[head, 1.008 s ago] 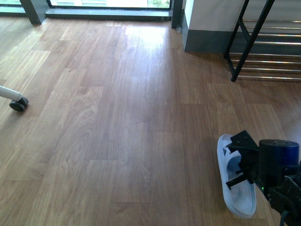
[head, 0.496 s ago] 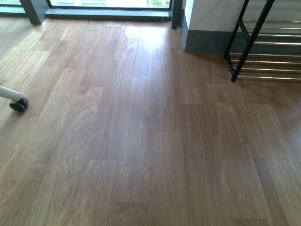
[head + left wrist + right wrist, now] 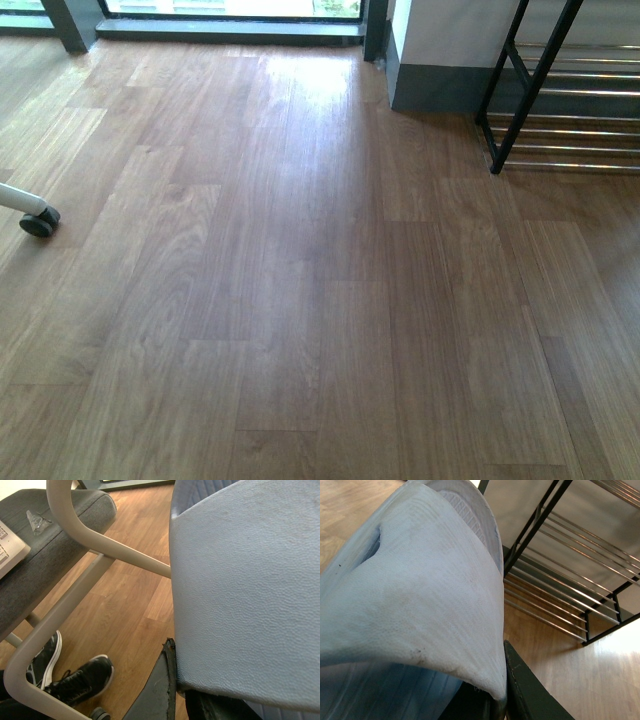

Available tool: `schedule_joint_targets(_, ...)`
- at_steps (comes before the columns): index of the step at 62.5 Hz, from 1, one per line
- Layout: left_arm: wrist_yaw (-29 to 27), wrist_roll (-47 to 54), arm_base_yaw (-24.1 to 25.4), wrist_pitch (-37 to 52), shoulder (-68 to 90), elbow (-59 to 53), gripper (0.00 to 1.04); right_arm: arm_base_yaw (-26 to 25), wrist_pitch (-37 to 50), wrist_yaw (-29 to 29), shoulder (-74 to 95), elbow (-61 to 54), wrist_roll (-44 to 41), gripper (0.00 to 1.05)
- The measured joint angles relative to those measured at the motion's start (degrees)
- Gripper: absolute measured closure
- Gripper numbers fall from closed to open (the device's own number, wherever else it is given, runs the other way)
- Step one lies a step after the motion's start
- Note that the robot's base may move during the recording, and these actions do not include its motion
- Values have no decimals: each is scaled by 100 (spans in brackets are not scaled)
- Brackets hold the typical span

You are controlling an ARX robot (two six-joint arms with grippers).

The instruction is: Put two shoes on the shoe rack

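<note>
In the left wrist view a pale blue shoe fills most of the picture, and my left gripper is shut on the edge of its wide strap. The right wrist view shows the other pale shoe, strap and ridged footbed close up, with my right gripper shut on the strap's edge. Just beyond that shoe stands the shoe rack, with black frames and thin silver bars. In the front view the shoe rack is at the far right. Neither arm nor shoe shows in the front view.
A beige tubular chair frame with a grey seat and a pair of black sneakers lie below the left shoe. A chair caster sits at the left of the wooden floor, and a white wall corner stands beside the rack.
Earlier the right gripper and its shoe were on the floor at the front view's lower right. They have since left that view.
</note>
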Motion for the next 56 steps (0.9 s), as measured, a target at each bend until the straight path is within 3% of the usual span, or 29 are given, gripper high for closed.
schedule_joint_targets(56,0,2,0,-2,0,-13,103,-13,-13,-2,-11,-7,7,103)
